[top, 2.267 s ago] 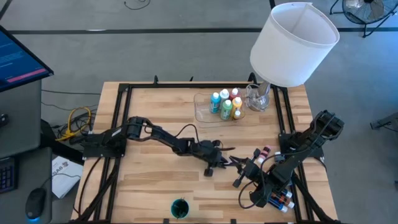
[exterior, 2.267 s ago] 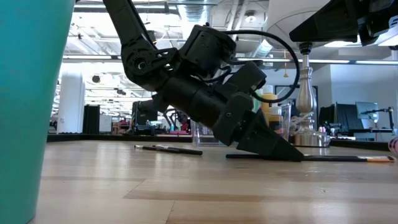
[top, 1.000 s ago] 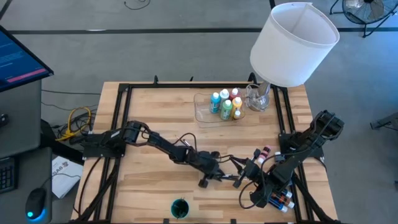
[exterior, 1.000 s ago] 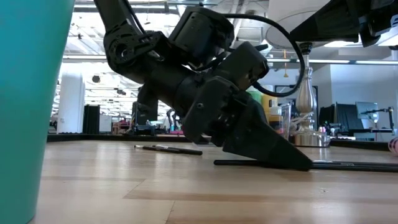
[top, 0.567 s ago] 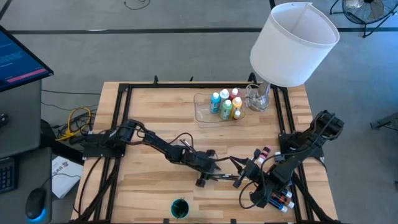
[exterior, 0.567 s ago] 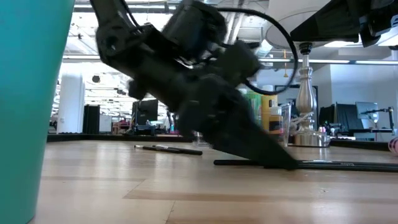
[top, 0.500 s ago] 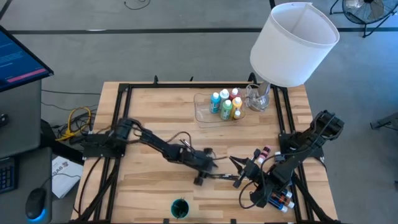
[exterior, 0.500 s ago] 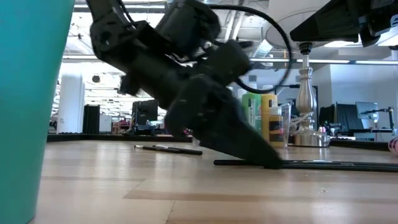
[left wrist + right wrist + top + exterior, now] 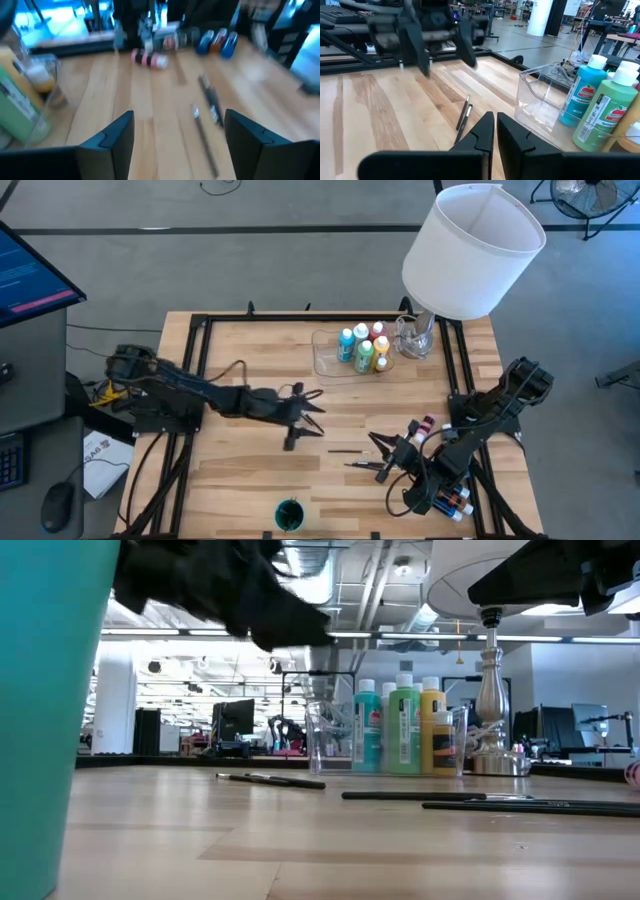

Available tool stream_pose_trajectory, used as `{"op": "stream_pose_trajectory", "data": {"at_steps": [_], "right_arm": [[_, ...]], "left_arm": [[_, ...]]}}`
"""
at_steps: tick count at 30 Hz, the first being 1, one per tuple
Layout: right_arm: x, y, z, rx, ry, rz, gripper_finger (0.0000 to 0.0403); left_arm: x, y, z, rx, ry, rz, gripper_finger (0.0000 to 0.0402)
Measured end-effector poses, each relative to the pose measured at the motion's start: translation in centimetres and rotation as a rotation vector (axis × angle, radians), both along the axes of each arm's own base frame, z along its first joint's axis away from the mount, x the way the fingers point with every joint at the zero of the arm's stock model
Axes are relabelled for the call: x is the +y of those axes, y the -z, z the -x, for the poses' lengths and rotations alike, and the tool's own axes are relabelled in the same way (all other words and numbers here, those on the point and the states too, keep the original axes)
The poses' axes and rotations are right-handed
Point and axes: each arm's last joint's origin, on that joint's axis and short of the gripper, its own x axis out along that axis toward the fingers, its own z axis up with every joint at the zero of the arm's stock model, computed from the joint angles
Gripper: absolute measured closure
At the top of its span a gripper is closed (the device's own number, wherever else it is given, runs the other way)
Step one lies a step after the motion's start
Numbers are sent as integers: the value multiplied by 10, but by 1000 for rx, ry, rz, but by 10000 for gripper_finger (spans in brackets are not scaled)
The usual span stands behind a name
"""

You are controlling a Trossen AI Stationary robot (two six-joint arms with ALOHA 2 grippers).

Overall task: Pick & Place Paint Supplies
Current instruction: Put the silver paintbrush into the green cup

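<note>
Brushes: three thin dark-handled brushes [image 9: 347,451] and [image 9: 362,465] lie flat on the table [image 9: 240,480] right of centre, side by side, roughly parallel, not touching; low view shows them resting on the wood. Two more brushes lie flat farther back in the low view. Paint bottles [image 9: 362,348] stand upright in the clear tray [image 9: 325,360] at about 1 o'clock from the table centre, blue and green nearest the brushes, yellow and pink behind. A pink bottle [image 9: 428,423] lies on its side near the right arm, at 3 o'clock from the brushes; more small bottles [image 9: 450,500] sit at the table's 4 o'clock edge. Left gripper [image 9: 312,410] hangs above the table at 10 o'clock from the brushes, clear of them, fingers spread wide with nothing between them; left wrist view shows both fingers [image 9: 116,142] apart over bare wood with the brushes ahead. Right gripper [image 9: 381,442] hangs above the table just at 3 o'clock of the brushes, fingers pressed together, holding nothing. Teal cup [image 9: 289,514] stands at the 6 o'clock edge. White lampshade [image 9: 472,250] overhangs the 1 o'clock corner.
</note>
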Motion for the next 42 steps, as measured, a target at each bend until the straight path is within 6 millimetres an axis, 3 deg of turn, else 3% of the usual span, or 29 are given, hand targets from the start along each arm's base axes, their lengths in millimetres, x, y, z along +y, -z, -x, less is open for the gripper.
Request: {"op": "stream_pose_trajectory", "data": {"at_steps": [5, 9, 16, 22, 26, 33, 42], "right_arm": [[-3, 1, -4, 22, -4, -16, 388], [-9, 3, -9, 76, -16, -46, 388], [-49, 15, -26, 153, 130, -171, 379], [-86, 35, -32, 262, 203, -243, 314], [-108, 51, -30, 235, 250, -340, 261], [-111, 64, -31, 333, 34, -445, 220], [-122, 65, -34, 362, 43, -469, 245]], "left_arm": [[3, -25, 24, -120, 31, 60, 192], [3, -33, 39, -157, 66, 77, 198], [1, -30, 48, -170, 92, 86, 206], [-6, -30, 50, -169, 150, 96, 212], [-12, -30, 52, -168, 176, 98, 216], [-18, -30, 53, -167, 200, 100, 226], [-24, -31, 55, -166, 221, 102, 239]]}}
